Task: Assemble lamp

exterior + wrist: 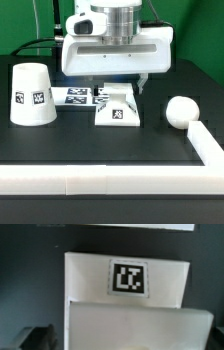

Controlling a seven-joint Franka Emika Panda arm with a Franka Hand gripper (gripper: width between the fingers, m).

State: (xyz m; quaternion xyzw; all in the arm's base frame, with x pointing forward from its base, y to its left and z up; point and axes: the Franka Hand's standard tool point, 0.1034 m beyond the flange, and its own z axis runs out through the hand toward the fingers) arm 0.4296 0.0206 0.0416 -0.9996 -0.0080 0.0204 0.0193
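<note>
The low square lamp base (118, 110) lies on the black table in the middle, its tag facing forward. My gripper (121, 89) hangs right over its far part, jaws spread wide, one finger on each side, holding nothing. In the wrist view the base (125, 280) fills the picture with its tag, and one dark finger (35, 338) shows beside it. The conical shade (32, 95) stands mouth down at the exterior view's left. The round bulb (180, 111) lies at the exterior view's right.
The marker board (75, 95) lies flat between the shade and the base, partly under the gripper. A long white rail (110, 180) runs along the front edge and turns up at the exterior view's right, next to the bulb.
</note>
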